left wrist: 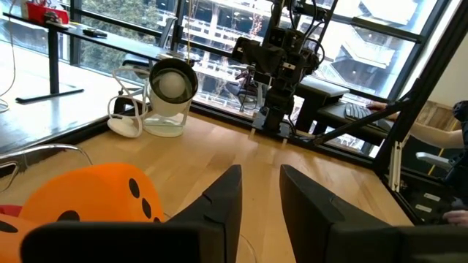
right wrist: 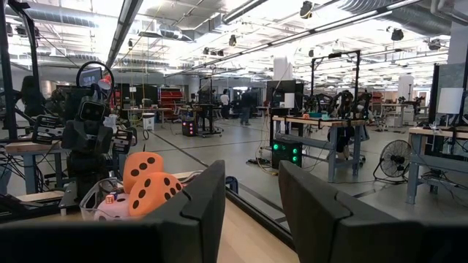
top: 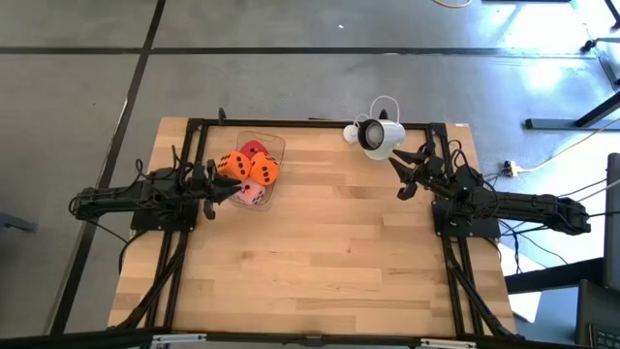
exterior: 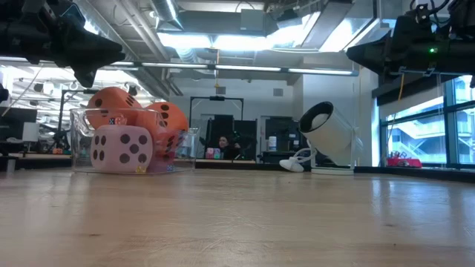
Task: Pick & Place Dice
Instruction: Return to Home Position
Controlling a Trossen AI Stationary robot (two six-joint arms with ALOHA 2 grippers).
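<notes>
Clear bin [exterior: 80, 141] on wooden table [exterior: 237, 222]: one pink die [exterior: 122, 148], two orange dice [exterior: 111, 104] behind; white cylindrical device [exterior: 330, 133] well apart.

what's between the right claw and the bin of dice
The white cylindrical device, then bare wooden tabletop, seen in the high view, between the right claw and the transparent bin. The left claw sits at the bin's other side.

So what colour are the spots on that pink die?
Dark, almost black, against the pink die. The low view shows them best.

Grey concrete floor [top: 291, 87] under bright ceiling lights [exterior: 223, 42], tall windows [exterior: 423, 126] alongside — workbenches [right wrist: 322, 123], perhaps, beyond.
</notes>
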